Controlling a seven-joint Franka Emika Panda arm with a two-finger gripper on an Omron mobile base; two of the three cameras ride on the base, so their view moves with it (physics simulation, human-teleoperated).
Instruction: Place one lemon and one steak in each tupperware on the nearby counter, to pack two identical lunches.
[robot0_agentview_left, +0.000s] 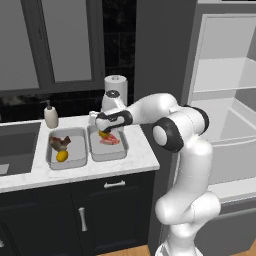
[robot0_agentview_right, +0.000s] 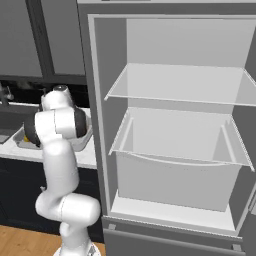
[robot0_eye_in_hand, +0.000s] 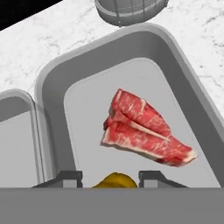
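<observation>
Right, I have the arm stretched left across the counter (robot0_agentview_left: 125, 165), with the gripper (robot0_agentview_left: 104, 131) hanging just over the right-hand tub (robot0_agentview_left: 121, 150). Between the jaws sits a lemon (robot0_agentview_left: 103, 134), its yellow skin peeking out below the hand in the left base view. On the hand view the same lemon (robot0_eye_in_hand: 114, 180) shows at the bottom edge, squeezed between the two dark fingertips (robot0_eye_in_hand: 65, 178), so the jaws stand narrow and are holding the fruit.

Below it, in that right-hand tub (robot0_eye_in_hand: 192, 92), one steak (robot0_eye_in_hand: 144, 129) lies flat on the grey floor, red with white fat streaks, a little right of centre and clear of the walls. From the left base view I see that steak (robot0_agentview_left: 111, 141) as a pink patch just beside the lemon, though I cannot tell whether the lemon touches it.

Over to the left, the other tub (robot0_agentview_left: 67, 161) sits just beside the first, their long sides close together. It holds a darker steak (robot0_agentview_left: 59, 143) toward the back and a second lemon (robot0_agentview_left: 62, 156) toward the front, the two close against each other.

Behind the tubs I can make out a soap bottle (robot0_agentview_left: 51, 116) by the sink (robot0_agentview_left: 17, 142), and a paper towel roll (robot0_agentview_left: 115, 85) at the back of the counter. On the right base view, the fridge (robot0_agentview_right: 175, 130) stands open with white shelves.
</observation>
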